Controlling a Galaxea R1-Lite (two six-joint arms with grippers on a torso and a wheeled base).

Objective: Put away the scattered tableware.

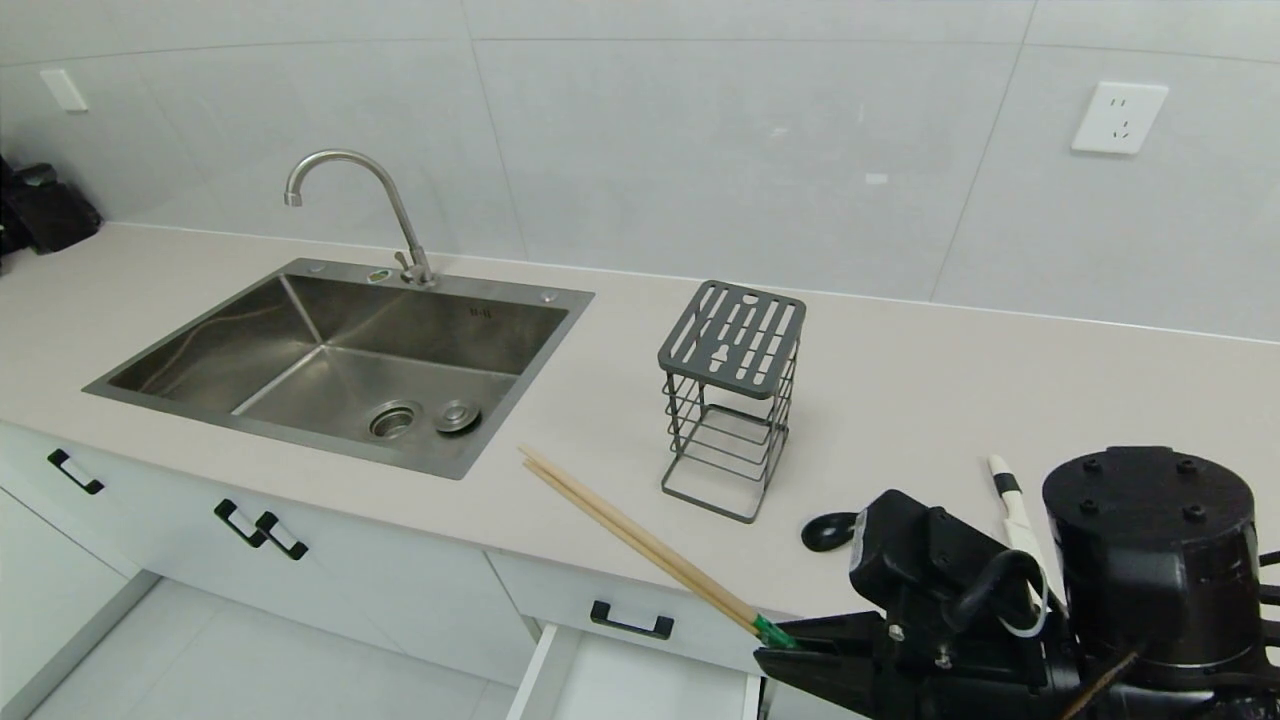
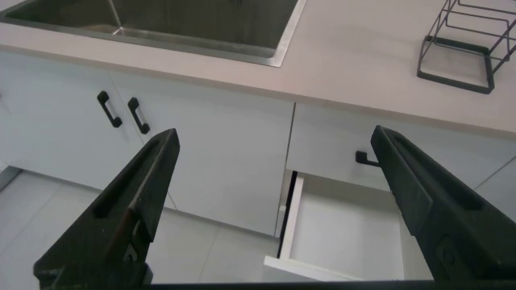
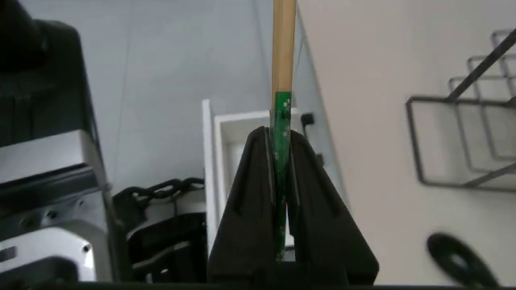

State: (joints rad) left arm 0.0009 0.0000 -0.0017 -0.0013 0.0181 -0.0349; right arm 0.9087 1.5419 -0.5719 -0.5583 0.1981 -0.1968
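Nearby, wire rack [image 1: 733, 340], sink [image 1: 528, 385], open drawer [image 1: 650, 690], clamped chopsticks [image 1: 640, 540]

Looked down from the head across the pale stone countertop [image 1: 900, 400], facing the tiled wall [image 1: 700, 130]. Hung low off its front edge at the left wrist, facing white cabinet fronts [image 2: 218, 153]. Sat close over that edge at the right wrist. Shared throughout: dark wire rack [image 1: 730, 400], open white drawer [image 1: 640, 690].

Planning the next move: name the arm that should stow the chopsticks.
Right. The right gripper is shut on the chopsticks, with the rack close beside them. The left gripper is open and empty, low by the drawer.
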